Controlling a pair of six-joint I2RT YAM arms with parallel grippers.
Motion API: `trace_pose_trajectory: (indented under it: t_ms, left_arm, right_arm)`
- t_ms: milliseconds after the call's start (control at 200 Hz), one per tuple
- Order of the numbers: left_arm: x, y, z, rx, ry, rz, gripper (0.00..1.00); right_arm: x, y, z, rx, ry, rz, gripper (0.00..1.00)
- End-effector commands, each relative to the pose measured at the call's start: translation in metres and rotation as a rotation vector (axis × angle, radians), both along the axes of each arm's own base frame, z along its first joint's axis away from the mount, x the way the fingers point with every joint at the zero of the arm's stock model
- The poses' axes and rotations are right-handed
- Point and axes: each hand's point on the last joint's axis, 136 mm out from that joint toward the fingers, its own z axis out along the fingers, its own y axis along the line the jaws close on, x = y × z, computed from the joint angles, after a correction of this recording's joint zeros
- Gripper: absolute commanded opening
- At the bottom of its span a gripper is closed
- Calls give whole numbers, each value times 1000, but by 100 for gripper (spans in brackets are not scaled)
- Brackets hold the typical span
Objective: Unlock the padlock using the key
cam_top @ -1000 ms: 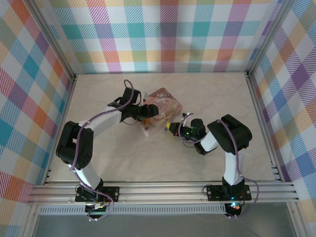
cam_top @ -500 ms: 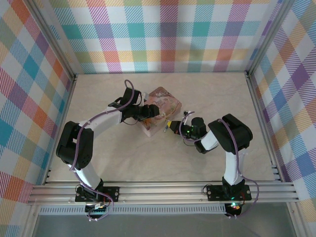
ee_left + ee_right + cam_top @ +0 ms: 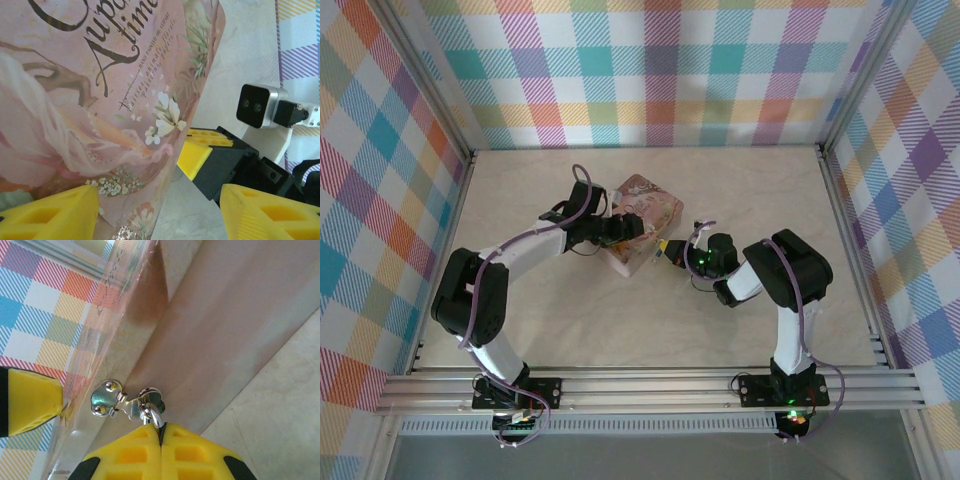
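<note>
The right gripper [image 3: 161, 428] is clenched. Its two yellow fingers are pressed flat together at the side wall of the pink tin [image 3: 215, 325]. The thin silvery loop of the padlock [image 3: 154, 415] comes out from between their tips, so the grip looks to be on the padlock; its blue body is hidden. The loop passes through a small silvery hasp [image 3: 107, 398] riveted to the tin's wall just under the lid edge, and the fingertips sit right beside that hasp. From above, this gripper meets the tin on its right side, near the middle of that side. The left gripper [image 3: 159, 200] is spread wide at the tin's printed lid. One yellow finger is over the flowered lid near its edge, and whether it touches I cannot tell. The other finger hangs past that edge over the bare table [image 3: 250, 45], apart from the tin, so nothing is squeezed. Seen from above, this gripper reaches onto the tin from the left, across the lid. The tin sits on the table, turned askew to the table's edges.
</note>
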Motion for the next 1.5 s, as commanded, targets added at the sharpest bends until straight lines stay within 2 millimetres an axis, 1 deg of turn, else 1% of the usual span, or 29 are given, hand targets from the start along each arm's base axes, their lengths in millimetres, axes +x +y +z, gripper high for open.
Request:
trace_pose_trajectory:
  t_ms: [0,360,500,790,805,870,955,970,1030,1185,1360,1495]
  left_arm:
    - [-32,12,-34,74,148,7,65]
    - [-36,15,-35,80,148,6,66]
    - [-37,16,-37,83,149,8,66]
    - [-39,18,-36,87,150,15,67]
    - [-34,16,-32,72,123,16,66]
    - [-34,18,-32,78,126,28,67]
    - [-32,24,-31,92,118,50,67]
    - [-36,28,-35,108,141,54,67]
    - [-35,36,-36,113,148,76,67]
    - [-32,54,-34,116,146,119,67]
    - [-23,75,-30,121,137,160,68]
    - [-10,86,-28,114,125,184,68]
  right_arm:
    - [29,-10,50,68,-135,-86,0]
    - [44,-14,54,57,-143,-100,0]
    - [50,-16,59,58,-151,-106,0]
    - [61,-21,58,42,-151,-133,0]
    - [61,-21,58,43,-152,-135,0]
    - [61,-24,59,34,-156,-136,0]
    - [57,-29,59,7,-165,-140,0]
    - [55,-30,58,-1,-165,-143,0]
    - [50,-36,59,-25,-170,-146,0]
    - [33,-47,62,-100,-188,-137,0]
    - [6,-55,68,-195,-187,-92,0]
    - [-18,-62,71,-257,-159,-55,0]
